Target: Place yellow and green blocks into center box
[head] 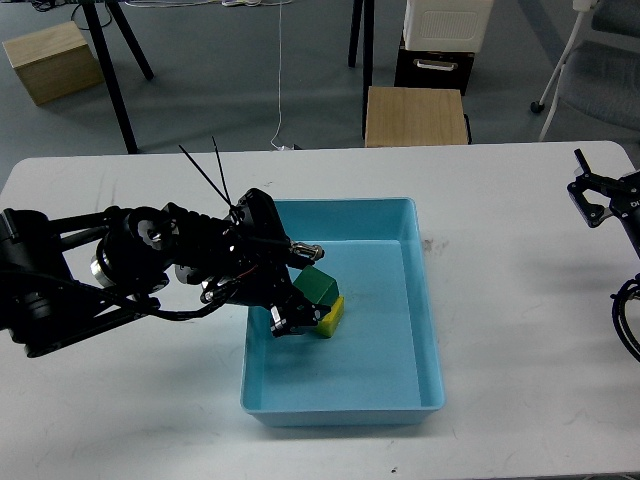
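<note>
A green block (321,287) rests tilted on top of a yellow block (331,315) inside the light blue center box (425,300), towards its left side. My left gripper (298,285) is inside the box, right at the green block's left side. Its fingers are spread wide, one fingertip (313,247) above the block and one (279,323) below it, and they do not clamp it. My right gripper (588,195) hovers at the far right edge of the table, away from the box, with its fingers apart and nothing in them.
The box stands in the middle of the white table (520,300). Black cable ties (205,170) stick up from my left arm. Beyond the table's far edge stand a wooden stool (415,115) and a chair (600,60).
</note>
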{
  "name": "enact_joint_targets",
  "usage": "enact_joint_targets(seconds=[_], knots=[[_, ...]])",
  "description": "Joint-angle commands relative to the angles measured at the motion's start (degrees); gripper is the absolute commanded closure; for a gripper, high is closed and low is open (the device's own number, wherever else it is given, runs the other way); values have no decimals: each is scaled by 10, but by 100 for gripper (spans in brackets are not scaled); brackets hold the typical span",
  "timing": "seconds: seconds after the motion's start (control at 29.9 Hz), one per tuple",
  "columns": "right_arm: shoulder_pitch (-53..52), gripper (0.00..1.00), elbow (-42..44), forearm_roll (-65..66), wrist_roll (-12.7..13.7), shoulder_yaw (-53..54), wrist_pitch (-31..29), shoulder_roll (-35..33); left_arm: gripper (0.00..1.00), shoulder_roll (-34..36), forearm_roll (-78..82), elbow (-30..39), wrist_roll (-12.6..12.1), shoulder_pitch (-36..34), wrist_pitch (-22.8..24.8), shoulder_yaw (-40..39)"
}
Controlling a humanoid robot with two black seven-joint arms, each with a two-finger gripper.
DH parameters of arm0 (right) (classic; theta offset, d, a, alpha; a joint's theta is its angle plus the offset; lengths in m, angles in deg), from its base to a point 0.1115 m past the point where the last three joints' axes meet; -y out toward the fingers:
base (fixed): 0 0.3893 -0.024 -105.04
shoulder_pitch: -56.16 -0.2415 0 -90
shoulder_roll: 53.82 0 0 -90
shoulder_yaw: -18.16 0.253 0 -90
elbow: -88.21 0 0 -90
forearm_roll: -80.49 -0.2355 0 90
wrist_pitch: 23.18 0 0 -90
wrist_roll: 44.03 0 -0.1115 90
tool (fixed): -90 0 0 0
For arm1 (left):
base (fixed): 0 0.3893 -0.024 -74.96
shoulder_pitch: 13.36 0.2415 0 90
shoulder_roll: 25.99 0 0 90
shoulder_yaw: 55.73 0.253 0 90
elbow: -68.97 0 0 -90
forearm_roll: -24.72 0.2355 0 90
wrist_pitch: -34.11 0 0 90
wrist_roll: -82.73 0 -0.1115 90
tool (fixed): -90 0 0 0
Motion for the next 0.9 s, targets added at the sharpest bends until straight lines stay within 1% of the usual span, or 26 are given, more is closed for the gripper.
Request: enact_joint_targets(seconds=[0.0, 0.1, 0.23, 0.3, 0.6, 0.7, 0.77, 0.87], knots=[[0, 1, 0, 0, 0, 1, 0, 0, 16, 0, 0, 0, 0, 6, 0, -1], [0, 1, 0, 0, 0, 0, 0, 0, 7, 0, 0, 0, 1, 6, 0, -7], [0, 1, 0, 0, 0, 0, 0, 0, 5, 0, 0, 0, 3, 6, 0, -10], [0, 1, 0, 0, 0, 0, 0, 2, 1, 2, 0, 0, 5, 5, 0, -15], [0, 1, 0, 0, 0, 0, 0, 4, 0, -4, 0, 0, 5, -4, 0, -83], [0, 1, -2, 1, 0, 0, 0, 4, 0, -11, 0, 0, 5, -14, 0, -129], [0, 1, -3, 0, 0, 0, 0, 4, 0, -14, -7, -3, 5, -18, 0, -181], [-1, 1, -4, 0, 0, 0, 3, 4, 0, -16, -29, -41, 2, -18, 0, -273]])
